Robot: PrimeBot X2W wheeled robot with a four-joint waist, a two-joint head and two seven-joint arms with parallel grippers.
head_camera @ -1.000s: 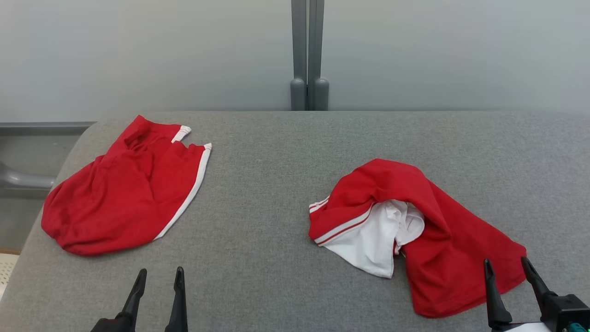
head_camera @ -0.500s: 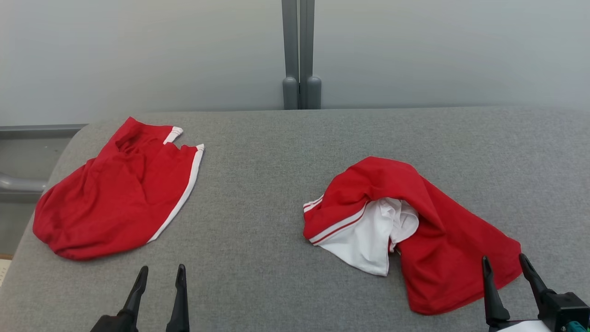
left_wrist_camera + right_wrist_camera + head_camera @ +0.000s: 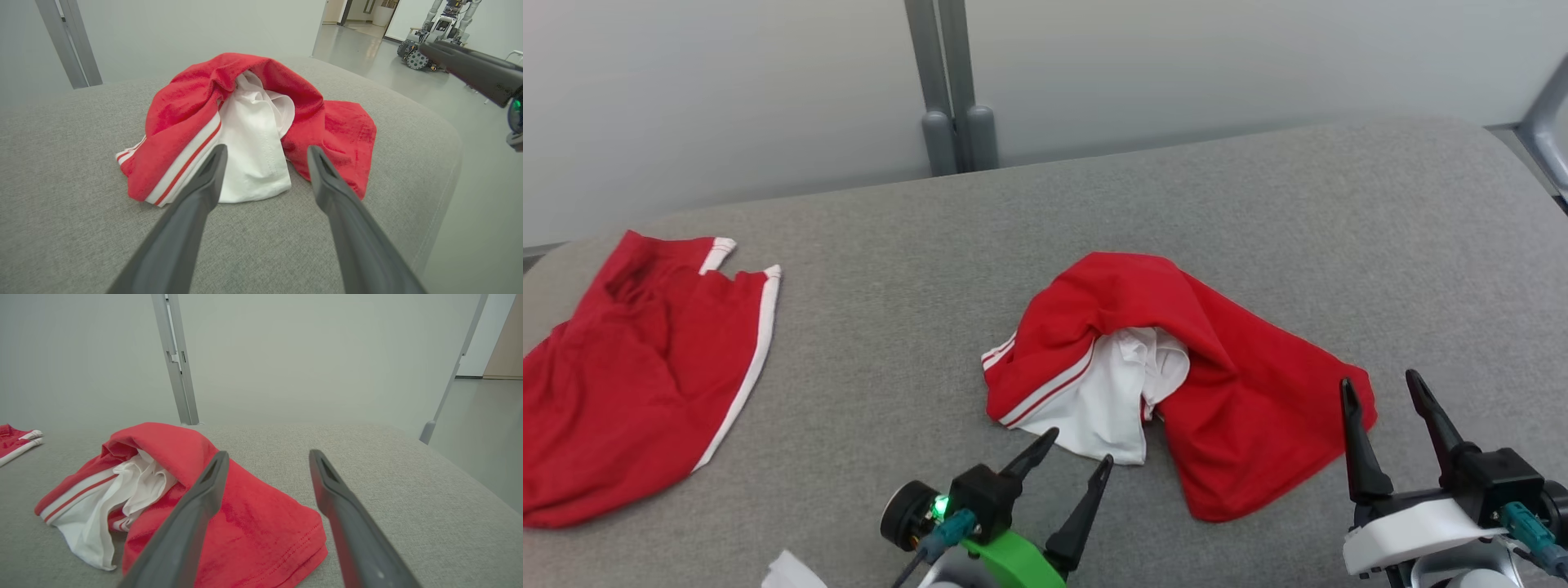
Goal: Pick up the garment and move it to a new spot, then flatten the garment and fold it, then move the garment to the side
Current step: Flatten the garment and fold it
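Red-and-white crumpled jersey garment (image 3: 1241,384), likely light and limp, best pinched at its red hem corner; left gripper (image 3: 1081,447) and right gripper (image 3: 1379,380) spread, empty.

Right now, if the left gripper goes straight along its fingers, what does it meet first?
Probably the white inner fabric of the crumpled red garment: the open left gripper points right at its near edge. Depth to it is unclear.

No legible text, label, brand, number or sign is observed on any surface in the three views.
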